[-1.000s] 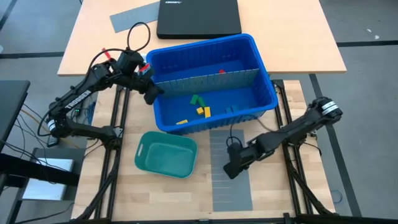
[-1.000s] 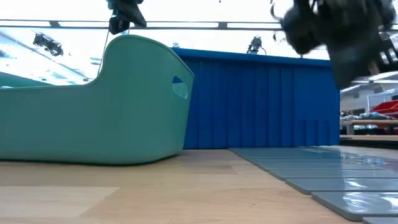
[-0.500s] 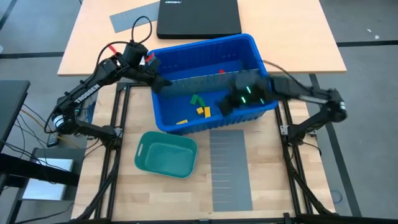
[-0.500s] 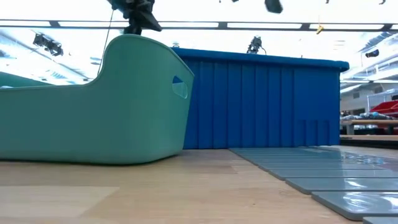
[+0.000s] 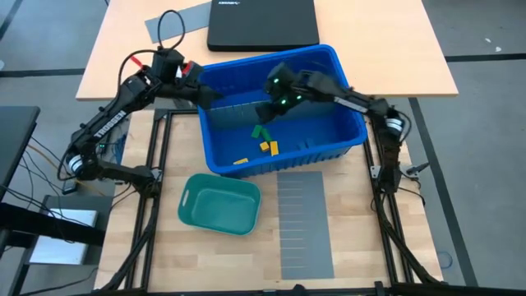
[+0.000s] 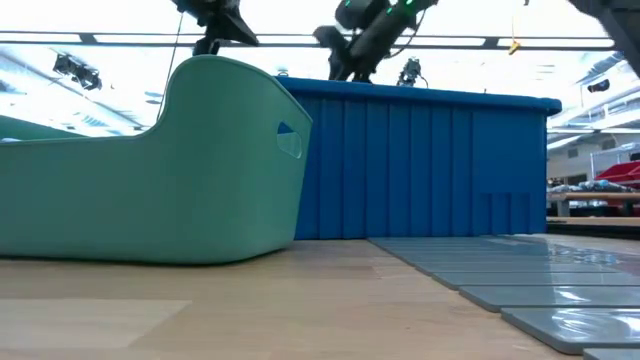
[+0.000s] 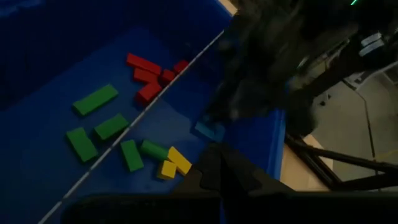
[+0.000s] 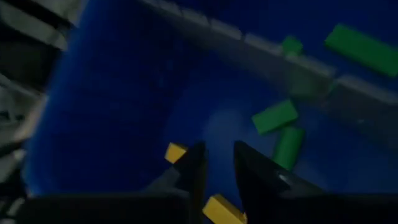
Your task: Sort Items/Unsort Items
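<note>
Treat this as a pick from the blue bin [image 5: 355,105], where the blocks [image 5: 265,141] lie: green and yellow ones loose on the floor on the near side of the grey divider [image 5: 316,99], a few red ones [image 7: 148,77] by the divider on its far side. Take the right gripper [image 5: 265,113] as the working tool: hangs high over the middle of the bin, just beside the divider, fingers parted by a narrow gap with nothing between them, as seen in its own wrist view [image 8: 214,169]. Widen that gap before going down, enough to straddle one block across its short side. Pick the yellow block [image 8: 176,152] or a green one [image 8: 275,116] that lies alone, not a pair that touches. Turn the wrist so the fingers run square to the block's long edges, then descend straight and close only once both tips reach the floor. Stay off the divider, likely to snag a fingertip. Mind the left gripper [image 5: 212,96], closed and apparently empty, poised over the bin's left wall near the divider's end; leave it room. Lift clear of the rim before carrying toward the teal tray [image 5: 184,202].
</note>
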`<state>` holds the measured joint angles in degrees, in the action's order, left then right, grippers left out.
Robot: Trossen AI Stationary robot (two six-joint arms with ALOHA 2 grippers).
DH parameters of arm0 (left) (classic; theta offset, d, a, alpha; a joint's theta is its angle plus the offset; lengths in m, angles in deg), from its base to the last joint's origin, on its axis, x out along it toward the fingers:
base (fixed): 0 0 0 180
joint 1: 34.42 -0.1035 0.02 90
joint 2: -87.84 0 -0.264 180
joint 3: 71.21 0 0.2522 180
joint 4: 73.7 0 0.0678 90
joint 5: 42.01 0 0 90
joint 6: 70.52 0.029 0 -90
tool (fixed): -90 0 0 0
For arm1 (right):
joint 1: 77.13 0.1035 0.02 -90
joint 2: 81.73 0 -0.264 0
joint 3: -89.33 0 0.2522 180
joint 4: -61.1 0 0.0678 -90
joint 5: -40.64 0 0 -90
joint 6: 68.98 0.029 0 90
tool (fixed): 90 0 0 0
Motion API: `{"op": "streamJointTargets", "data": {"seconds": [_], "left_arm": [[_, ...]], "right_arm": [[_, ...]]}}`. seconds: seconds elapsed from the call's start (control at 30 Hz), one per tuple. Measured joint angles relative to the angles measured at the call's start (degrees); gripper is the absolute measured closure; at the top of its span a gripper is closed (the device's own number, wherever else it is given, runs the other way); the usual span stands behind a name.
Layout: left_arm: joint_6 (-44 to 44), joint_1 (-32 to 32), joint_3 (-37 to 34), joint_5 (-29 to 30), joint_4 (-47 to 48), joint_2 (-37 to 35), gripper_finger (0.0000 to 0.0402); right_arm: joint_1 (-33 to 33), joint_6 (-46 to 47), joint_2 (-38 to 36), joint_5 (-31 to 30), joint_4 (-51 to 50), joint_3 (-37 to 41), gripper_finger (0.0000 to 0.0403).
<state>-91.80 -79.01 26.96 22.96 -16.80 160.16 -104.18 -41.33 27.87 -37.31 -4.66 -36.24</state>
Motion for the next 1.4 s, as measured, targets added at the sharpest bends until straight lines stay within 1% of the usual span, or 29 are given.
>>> {"op": "streamJointTargets", "data": {"seconds": [0.13, 0.3, 0.43, 0.6, 0.73, 0.83, 1.07, 1.13, 1.2, 1.3, 1.4], "left_arm": [[-0.02, -1.14, 0.19, 0.09, 0.03, -0.12, 0.0401], [0.01, -2.26, 0.17, 0.10, 0.04, -0.08, 0.0401], [0.06, -2.90, 0.17, 0.02, 0.07, -0.08, 0.0401], [0.38, -3.65, 0.17, -0.03, 0.09, -0.08, 0.0401], [1.29, -3.83, 0.17, -0.07, 0.42, -0.08, 0.0401], [1.43, -3.83, 0.17, -0.11, 0.62, -0.08, 0.0401], [1.90, -3.81, 0.17, -0.12, 1.75, -0.08, 0.0401], [2.58, -3.81, 0.17, -0.11, 2.41, -0.08, 0.0401], [2.84, -3.80, 0.18, -0.13, 2.79, -0.08, 0.0401], [2.85, -3.81, 0.19, -0.09, 3.06, -0.08, 0.0401], [2.84, -3.81, 0.19, -0.14, 3.04, -0.08, 0.0401]], "right_arm": [[1.46, 0.07, 4.57, -0.57, -2.32, -0.38, 0.0264], [2.30, 1.73, 9.10, -5.74, -3.80, -0.39, 0.0213], [2.32, 5.99, 12.58, -7.38, -4.74, -0.39, 0.0187], [2.32, 7.68, 16.76, -7.75, -4.75, -0.39, 0.0165], [2.58, 8.79, 18.91, -12.74, -4.78, -0.39, 0.0153], [2.62, 8.75, 19.43, -15.76, -3.53, -0.30, 0.0149], [2.54, 8.82, 20.75, -15.63, -2.52, 1.00, 0.0158], [2.69, 9.06, 21.26, -15.42, -0.46, 1.56, 0.0162], [2.69, 9.41, 21.71, -15.22, -1.73, 1.65, 0.0166], [2.95, 9.65, 22.51, -14.93, -0.88, 1.66, 0.0181], [3.06, 9.40, 22.52, -14.95, -0.34, 1.67, 0.0221]]}}
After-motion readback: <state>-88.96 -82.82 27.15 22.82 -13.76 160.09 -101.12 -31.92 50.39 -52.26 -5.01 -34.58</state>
